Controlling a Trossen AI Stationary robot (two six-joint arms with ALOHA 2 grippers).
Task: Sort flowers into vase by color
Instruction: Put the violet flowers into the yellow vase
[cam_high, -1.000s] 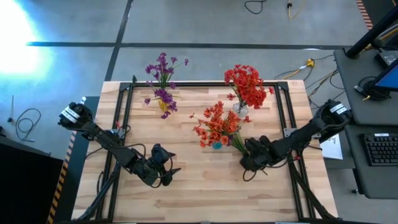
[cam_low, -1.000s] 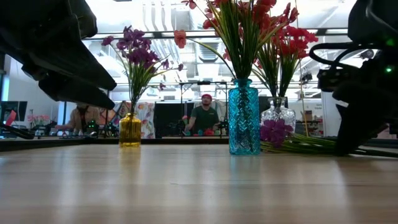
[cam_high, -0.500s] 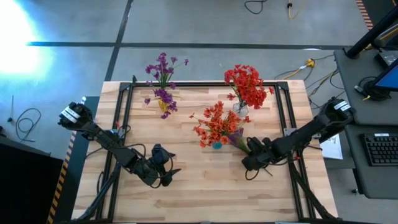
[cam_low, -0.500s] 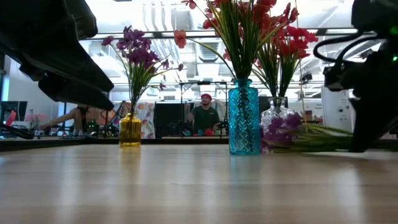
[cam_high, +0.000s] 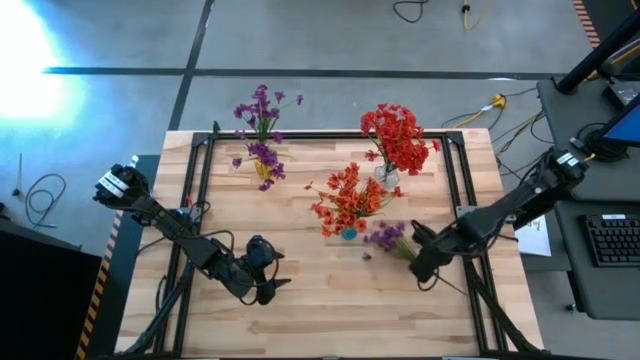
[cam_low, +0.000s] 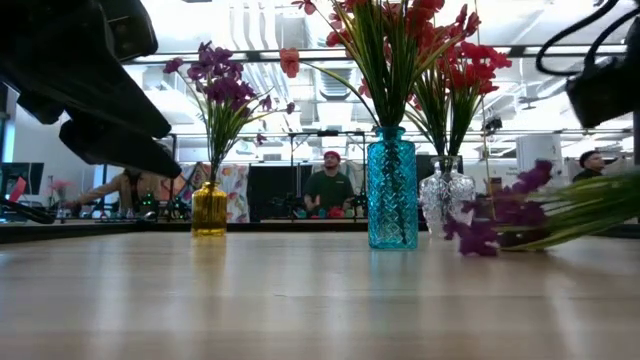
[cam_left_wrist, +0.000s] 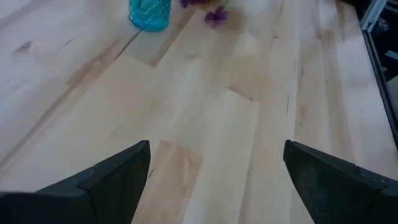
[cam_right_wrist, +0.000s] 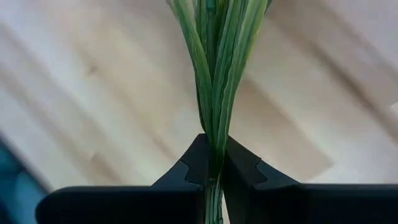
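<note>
Raised off the desk (cam_high: 300, 300) since earlier, purple sprig (cam_high: 385, 237) hangs clamped by its stems in right gripper (cam_right_wrist: 214, 163), at 4 o'clock from teal vase (cam_low: 392, 187). Light, floppy; grip low on bundled stems. Left gripper (cam_left_wrist: 211, 171) stands open.

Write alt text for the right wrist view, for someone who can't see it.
The right tool is shut on a purple sprig's bundle of thin green stems, which fans away from the camera. Pale wooden tabletop lies behind it, out of focus.

Keyboard (cam_high: 612, 241), floor cables (cam_high: 40, 198)
</note>
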